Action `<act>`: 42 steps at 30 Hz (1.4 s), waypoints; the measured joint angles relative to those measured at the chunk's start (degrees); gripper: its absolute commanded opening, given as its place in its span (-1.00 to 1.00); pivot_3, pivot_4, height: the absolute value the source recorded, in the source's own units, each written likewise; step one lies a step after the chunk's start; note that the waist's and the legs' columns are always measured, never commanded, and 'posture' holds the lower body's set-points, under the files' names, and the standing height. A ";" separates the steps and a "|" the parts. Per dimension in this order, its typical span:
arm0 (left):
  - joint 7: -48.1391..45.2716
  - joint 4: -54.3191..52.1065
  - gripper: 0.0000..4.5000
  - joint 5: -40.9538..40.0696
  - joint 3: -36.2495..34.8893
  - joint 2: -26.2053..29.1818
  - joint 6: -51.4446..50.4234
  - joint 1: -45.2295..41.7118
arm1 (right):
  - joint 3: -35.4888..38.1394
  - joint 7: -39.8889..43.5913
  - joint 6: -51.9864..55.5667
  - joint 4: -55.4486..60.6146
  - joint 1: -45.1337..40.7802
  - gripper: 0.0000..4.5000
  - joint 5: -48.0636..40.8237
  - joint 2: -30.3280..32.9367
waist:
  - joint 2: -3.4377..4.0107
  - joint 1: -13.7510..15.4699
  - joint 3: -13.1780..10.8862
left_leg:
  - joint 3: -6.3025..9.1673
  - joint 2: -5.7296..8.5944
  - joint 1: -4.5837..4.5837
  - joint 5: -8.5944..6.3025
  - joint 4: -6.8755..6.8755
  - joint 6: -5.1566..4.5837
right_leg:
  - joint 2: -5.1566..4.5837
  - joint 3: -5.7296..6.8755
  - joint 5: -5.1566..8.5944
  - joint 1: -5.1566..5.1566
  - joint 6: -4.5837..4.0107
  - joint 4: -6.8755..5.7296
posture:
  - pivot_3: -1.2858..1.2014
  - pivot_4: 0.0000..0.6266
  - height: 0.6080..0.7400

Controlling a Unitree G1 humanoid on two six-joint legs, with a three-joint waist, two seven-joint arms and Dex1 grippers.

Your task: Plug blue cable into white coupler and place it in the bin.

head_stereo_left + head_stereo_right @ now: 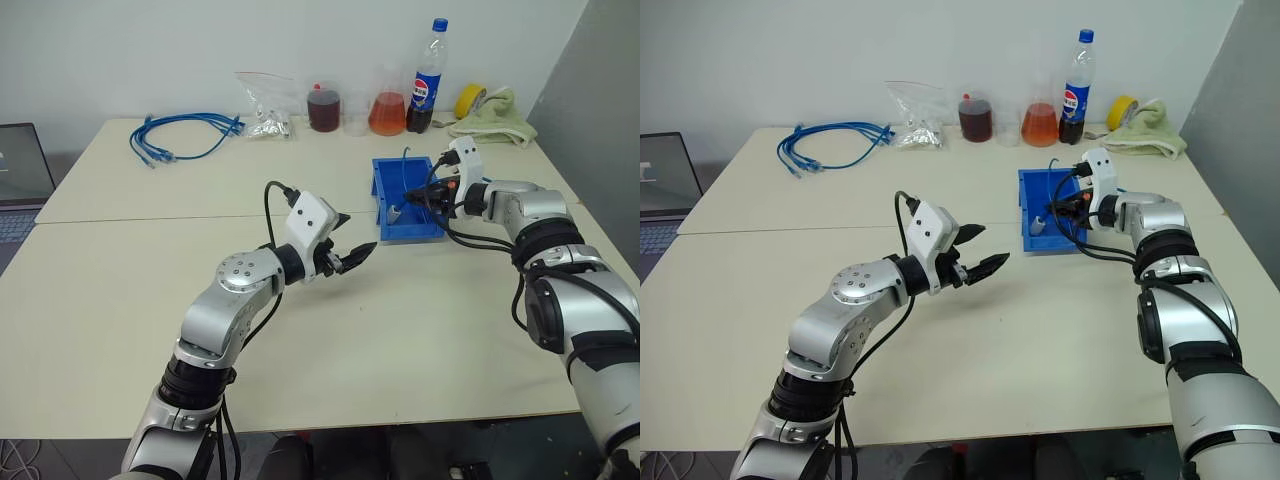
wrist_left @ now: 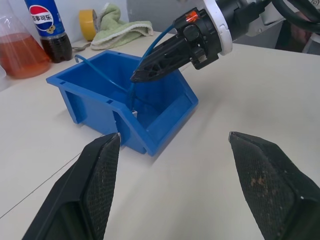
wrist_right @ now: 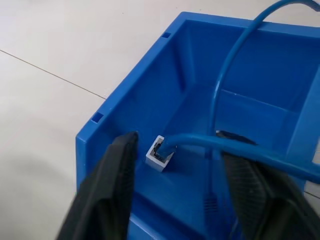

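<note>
The blue bin (image 1: 385, 190) stands on the table right of the middle. Inside it the white coupler (image 3: 159, 154) lies on the floor with the blue cable (image 3: 220, 95) plugged into it. The cable arcs up over the bin's back wall (image 2: 100, 72). My right gripper (image 3: 180, 140) hangs over the bin, open; the cable runs between its fingers and across the right one. My left gripper (image 1: 358, 232) hovers open over the table's middle, left of the bin (image 2: 165, 125), pointing toward it with nothing between its fingers.
A coiled bundle of blue cables (image 1: 185, 135) lies at the back left. Along the back edge stand a plastic bag (image 1: 262, 105), flasks of red and orange liquid (image 1: 388, 112), a cola bottle (image 1: 425, 80), yellow tape (image 1: 470, 100) and a green cloth (image 1: 495, 120). A laptop (image 1: 20, 170) sits far left.
</note>
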State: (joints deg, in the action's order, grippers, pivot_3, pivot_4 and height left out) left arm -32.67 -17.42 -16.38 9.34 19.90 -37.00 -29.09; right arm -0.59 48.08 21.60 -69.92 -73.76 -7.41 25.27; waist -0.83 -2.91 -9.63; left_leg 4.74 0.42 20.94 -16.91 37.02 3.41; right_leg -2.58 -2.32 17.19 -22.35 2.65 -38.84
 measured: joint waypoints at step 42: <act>25.97 1.55 0.61 13.34 -14.79 -6.24 19.95 25.23 | 8.03 -25.96 -21.57 83.13 76.66 0.99 -3.76 -19.24 | -0.08 1.28 0.10 | 0.35 -0.02 -0.15 -0.06 0.09 -0.09 | -0.27 -0.02 -0.09 0.14 0.25 -0.06 | 0.03 -0.52 1.00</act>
State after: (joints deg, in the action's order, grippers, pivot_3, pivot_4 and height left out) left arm -6.70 -15.88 -3.04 -5.45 13.66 -17.05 -3.87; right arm 7.45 22.13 0.04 13.21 2.89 -11.18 6.03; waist -0.91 -1.63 -9.52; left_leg 5.09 0.39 20.79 -16.97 37.11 3.32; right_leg -2.84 -2.34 17.10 -22.21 2.90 -38.90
